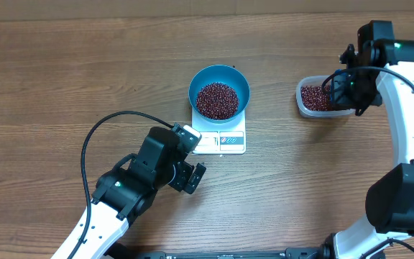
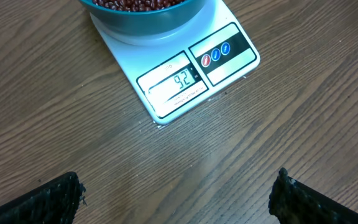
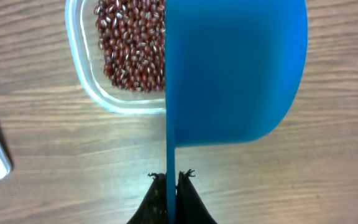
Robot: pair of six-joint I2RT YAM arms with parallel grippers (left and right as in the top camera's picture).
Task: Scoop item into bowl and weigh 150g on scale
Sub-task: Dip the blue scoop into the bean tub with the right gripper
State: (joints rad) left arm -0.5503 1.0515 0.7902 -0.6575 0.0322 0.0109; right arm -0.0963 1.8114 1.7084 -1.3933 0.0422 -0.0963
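A bright blue bowl [image 1: 219, 91] holding dark red-brown beans [image 1: 216, 100] stands on the white square scale [image 1: 221, 140]; its display [image 2: 176, 81] is lit. My left gripper [image 1: 195, 176] hovers open over bare wood just in front of the scale, fingers [image 2: 55, 198] wide apart. My right gripper [image 3: 170, 177] is shut on the thin handle of a small blue scoop [image 3: 235, 68], held over the right part of a clear plastic tub [image 3: 86, 74] of beans [image 3: 129, 43]. In the overhead view that gripper [image 1: 345, 85] sits above the tub [image 1: 315, 97].
The wooden table [image 1: 70, 79] stretches to the left and behind the scale. A black cable [image 1: 92, 137] loops off the left arm. The white right arm [image 1: 408, 93] runs down the right edge.
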